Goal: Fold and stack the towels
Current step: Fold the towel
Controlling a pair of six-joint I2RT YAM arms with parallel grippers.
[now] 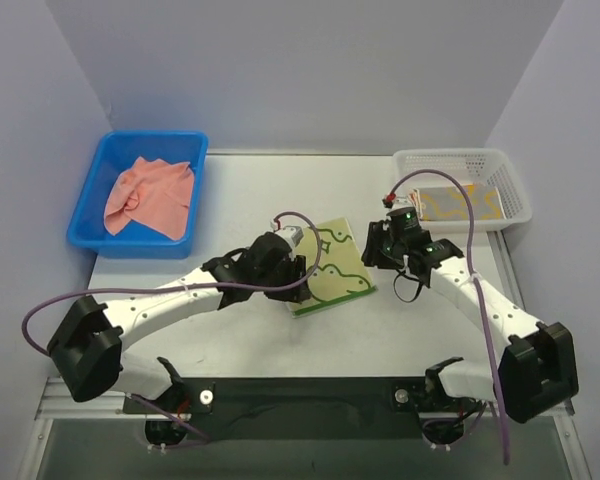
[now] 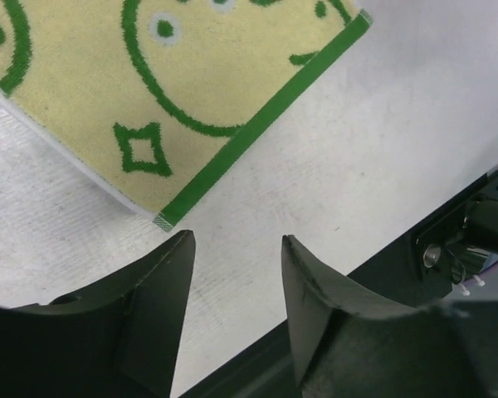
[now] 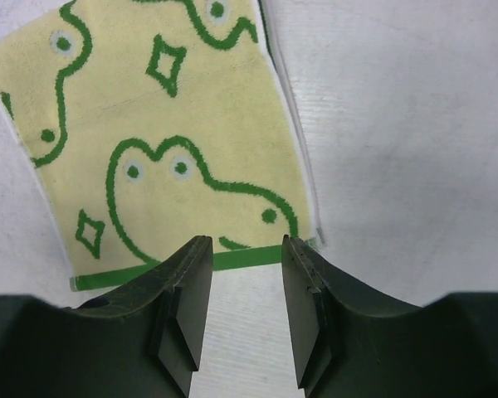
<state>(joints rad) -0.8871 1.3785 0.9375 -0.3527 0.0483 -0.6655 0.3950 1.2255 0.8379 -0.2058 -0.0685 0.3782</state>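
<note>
A folded pale yellow-green towel (image 1: 335, 265) with dark-green duck outlines lies flat on the table between my two grippers. My left gripper (image 1: 296, 278) sits at its left edge, open and holding nothing. In the left wrist view the towel's green-hemmed corner (image 2: 162, 217) lies just beyond the fingertips of the left gripper (image 2: 237, 242). My right gripper (image 1: 373, 247) is at the towel's right side, also open. In the right wrist view the right gripper (image 3: 245, 245) stands just short of the towel's green hem (image 3: 232, 259). A crumpled salmon-pink towel (image 1: 150, 195) lies in the blue bin.
The blue bin (image 1: 105, 165) stands at the back left. A white mesh basket (image 1: 510, 190) at the back right holds folded orange and yellow patterned towels (image 1: 450, 205). The black base rail (image 1: 310, 395) runs along the near table edge.
</note>
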